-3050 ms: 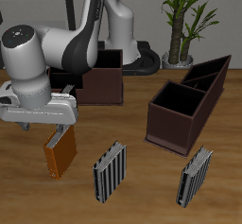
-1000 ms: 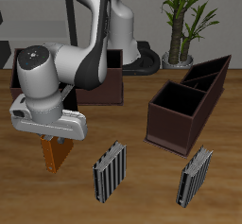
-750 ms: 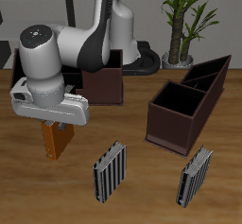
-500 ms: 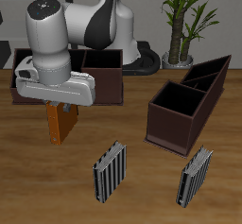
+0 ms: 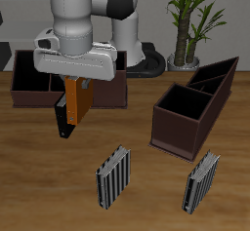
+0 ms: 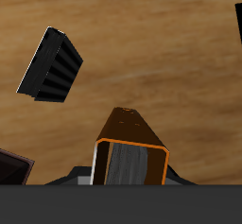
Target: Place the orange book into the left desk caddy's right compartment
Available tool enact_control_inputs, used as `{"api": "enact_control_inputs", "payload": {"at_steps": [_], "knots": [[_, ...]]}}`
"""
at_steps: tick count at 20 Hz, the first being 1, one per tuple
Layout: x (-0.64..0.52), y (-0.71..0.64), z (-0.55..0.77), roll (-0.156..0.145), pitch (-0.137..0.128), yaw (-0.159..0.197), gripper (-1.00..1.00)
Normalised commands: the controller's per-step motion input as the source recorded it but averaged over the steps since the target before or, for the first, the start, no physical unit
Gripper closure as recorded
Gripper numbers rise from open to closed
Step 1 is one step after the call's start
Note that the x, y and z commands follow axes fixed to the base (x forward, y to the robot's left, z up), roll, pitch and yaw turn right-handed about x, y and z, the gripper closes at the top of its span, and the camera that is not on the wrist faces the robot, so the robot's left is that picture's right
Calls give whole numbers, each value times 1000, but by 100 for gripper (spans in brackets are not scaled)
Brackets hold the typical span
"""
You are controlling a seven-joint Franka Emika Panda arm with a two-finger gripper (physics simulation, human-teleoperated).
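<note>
The orange book hangs clear of the tabletop, clamped between the fingers of the gripper, left of frame centre. The pickup is done; carriage to the left desk caddy, at left, and lowering into its right compartment remain.

The end effector fingers can be seen only in part: the wrist housing hides most of them from outside, and the wrist view's edge cuts them. The orange book has its upper part covered. The straight caddy is partly hidden behind the arm.
</note>
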Motion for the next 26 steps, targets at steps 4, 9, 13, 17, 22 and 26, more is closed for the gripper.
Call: {"api": "enact_control_inputs", "payload": {"at_steps": [4,9,13,17,22,26], "knots": [[-287,506,422,13,-18,-4,100],[-210,507,253,46,56,2,100],[-195,466,185,34,25,12,100],[-136,387,150,-2,13,19,100],[-107,448,178,-17,6,9,100],[-96,394,174,13,-8,13,100]]}}
